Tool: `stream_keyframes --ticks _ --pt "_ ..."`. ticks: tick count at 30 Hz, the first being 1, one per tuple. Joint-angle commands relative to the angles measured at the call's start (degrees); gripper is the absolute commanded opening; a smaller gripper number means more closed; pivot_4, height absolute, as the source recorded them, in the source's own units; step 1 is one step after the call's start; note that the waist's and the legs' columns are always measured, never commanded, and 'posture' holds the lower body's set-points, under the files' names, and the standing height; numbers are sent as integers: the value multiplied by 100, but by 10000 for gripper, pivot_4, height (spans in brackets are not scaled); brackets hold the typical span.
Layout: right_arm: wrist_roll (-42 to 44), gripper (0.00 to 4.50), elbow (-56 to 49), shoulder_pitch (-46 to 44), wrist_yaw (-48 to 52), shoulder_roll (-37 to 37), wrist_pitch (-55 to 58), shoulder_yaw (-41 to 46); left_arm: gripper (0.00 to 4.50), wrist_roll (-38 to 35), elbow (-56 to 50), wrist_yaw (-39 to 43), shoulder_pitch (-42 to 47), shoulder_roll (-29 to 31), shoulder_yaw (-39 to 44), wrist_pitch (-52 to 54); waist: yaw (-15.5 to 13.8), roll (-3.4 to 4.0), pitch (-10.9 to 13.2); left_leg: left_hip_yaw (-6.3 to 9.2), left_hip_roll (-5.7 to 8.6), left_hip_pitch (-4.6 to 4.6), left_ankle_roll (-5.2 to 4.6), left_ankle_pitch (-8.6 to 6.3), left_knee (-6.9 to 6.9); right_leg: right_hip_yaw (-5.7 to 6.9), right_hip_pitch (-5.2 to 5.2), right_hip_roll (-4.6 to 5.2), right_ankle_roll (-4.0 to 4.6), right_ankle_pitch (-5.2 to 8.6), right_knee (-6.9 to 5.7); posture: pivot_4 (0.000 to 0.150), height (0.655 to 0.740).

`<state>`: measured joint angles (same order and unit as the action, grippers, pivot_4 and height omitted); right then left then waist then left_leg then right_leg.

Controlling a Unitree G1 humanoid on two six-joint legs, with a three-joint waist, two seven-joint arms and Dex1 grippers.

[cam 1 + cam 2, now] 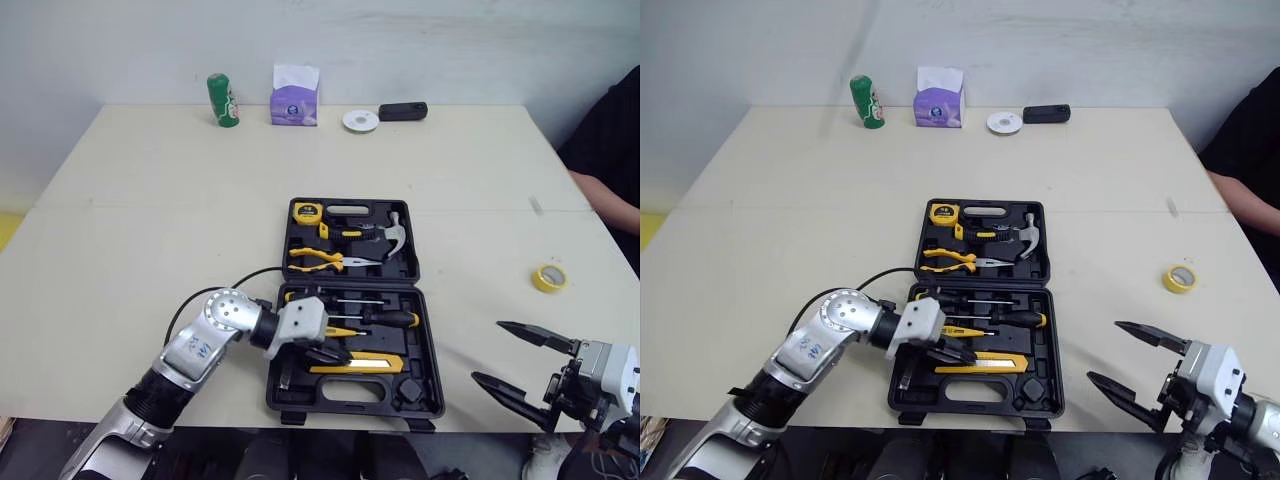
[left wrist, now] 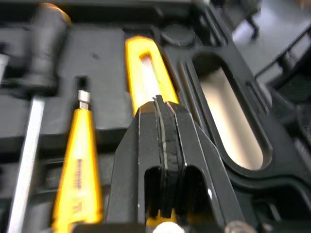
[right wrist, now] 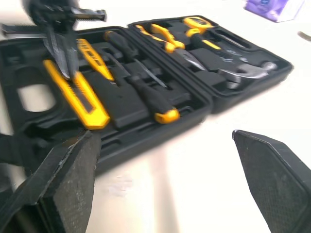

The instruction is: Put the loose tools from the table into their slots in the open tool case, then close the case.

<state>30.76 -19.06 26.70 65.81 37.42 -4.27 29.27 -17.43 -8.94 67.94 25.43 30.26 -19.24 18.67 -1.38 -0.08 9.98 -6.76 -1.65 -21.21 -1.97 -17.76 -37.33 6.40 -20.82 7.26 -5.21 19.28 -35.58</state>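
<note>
The open case lies at the near middle of the table, lid half toward 12 o'clock, as the left claw reaches into the near half with its two fingers pressed flat together, gripping nothing. Its tip sits over the yellow knife, which lies in its slot along the 6 o'clock side of that half; whether the tip touches the knife cannot be told. Just beyond the claw, toward 12 o'clock, lie a yellow tester and a black-handled screwdriver. The lid half holds pliers, a hammer and a tape measure. The right claw hangs at 4 o'clock from the case, over the table's near edge, fingers spread wide and empty, apart from the case. A yellow tape roll rests on the table at 3 o'clock from the case, well apart from it.
</note>
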Motion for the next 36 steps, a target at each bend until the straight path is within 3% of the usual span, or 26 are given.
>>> stream_keyframes --ticks 1,2,6,10,11,14,15,21,26,32,36 --pt "-12 45000 286 -13 -25 72 -329 452 565 -902 -555 263 114 330 786 488 2 2 8 0 0 -1 6 3 0 1 0 0 0 0 0 1500 7400" --pt "-19 45000 418 12 -24 63 -416 576 565 -989 -576 198 100 420 972 581 2 3 9 0 0 0 15 9 2 3 2 0 0 0 3 1500 7400" --pt "-174 45000 1387 138 -63 -63 -1118 1185 11464 -966 -364 -116 -309 902 1843 496 2 3 11 0 3 2 18 9 2 6 7 -1 -1 0 7 1500 7400" --pt "-372 45000 2129 108 -615 -196 -1355 1560 28916 -761 384 -520 -894 1244 2738 269 16 -4 17 -3 5 5 17 8 4 5 9 -1 -3 -1 10 1500 7400" --pt "-405 45000 2302 33 -784 -235 -1426 1629 30742 -777 619 -620 -1014 1287 2959 246 16 -8 23 -3 5 6 16 7 6 5 8 -1 -3 -1 10 1500 7400" --pt "-532 45000 3152 -275 -1253 -314 -1808 1847 42476 -446 1497 -921 -1536 1518 3631 -460 36 -12 26 -2 2 6 -1 -3 14 2 -1 0 -2 -1 5 1500 7400" --pt "-574 45000 3423 -352 -1393 -328 -1920 1918 43987 -343 1657 -1001 -1711 1577 3803 -651 44 -12 27 -2 1 6 -1 -4 14 0 -4 2 -2 -1 4 1500 7400" --pt "-786 45000 4692 -456 -2086 -363 -2527 2207 43987 -614 1907 -1876 -2438 1173 5141 -1148 153 -14 31 -6 4 -9 16 -1 38 0 -30 7 7 4 7 1500 7400" --pt "-1172 45000 6027 -615 -2894 -192 -3267 2182 43987 -1031 2104 -1944 -3176 1076 5848 -708 190 -15 32 -14 6 -5 41 -27 33 -9 -34 16 2 3 1 1500 7400" --pt "-818 45000 6958 -964 -2937 73 -3604 2191 43987 -1060 2097 -2629 -3257 997 6095 -447 258 -15 32 -16 4 -2 45 -26 30 -14 -40 16 8 6 -13 1500 7400" --pt "-666 45000 6722 -1330 -2556 245 -3484 1922 43987 -1037 1743 -2622 -3153 959 5824 -510 293 -15 32 -16 4 0 47 -25 33 -13 -37 15 8 5 -13 1500 7400"
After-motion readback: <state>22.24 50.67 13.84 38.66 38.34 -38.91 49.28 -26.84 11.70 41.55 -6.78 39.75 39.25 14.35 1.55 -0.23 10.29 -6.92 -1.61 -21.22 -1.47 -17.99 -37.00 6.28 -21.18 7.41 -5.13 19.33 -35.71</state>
